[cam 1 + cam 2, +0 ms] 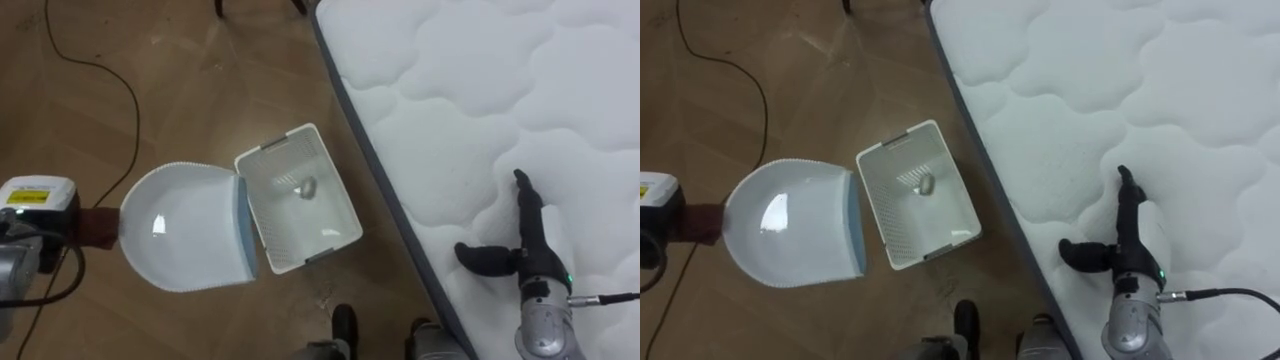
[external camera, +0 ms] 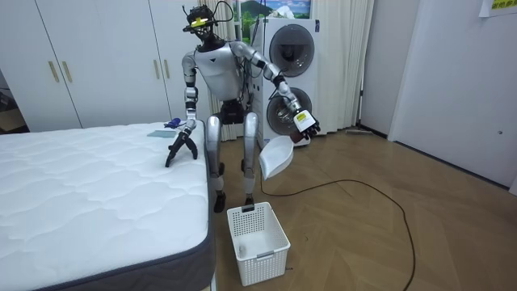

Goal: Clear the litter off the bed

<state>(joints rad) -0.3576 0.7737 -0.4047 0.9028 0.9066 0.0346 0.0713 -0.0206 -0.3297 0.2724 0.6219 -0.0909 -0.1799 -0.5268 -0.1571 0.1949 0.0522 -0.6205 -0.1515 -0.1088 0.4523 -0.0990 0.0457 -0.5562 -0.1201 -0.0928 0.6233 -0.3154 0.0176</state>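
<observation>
White plastic dustpan (image 1: 185, 225) is hanging over the wooden floor at the left, its handle being gripped by the left hand (image 2: 304, 126). Its lip is sitting just beside the white basket (image 1: 275, 145), where a small grey scrap (image 1: 307, 187) is lying, so one load is probably tipped in. The mattress (image 1: 480, 80) is looking mostly bare. The right hand (image 1: 527, 255) is resting on it with fingers straight, holding nothing. A few blue bits (image 2: 166, 128) are lying near it, likely waiting to be cleared.
</observation>
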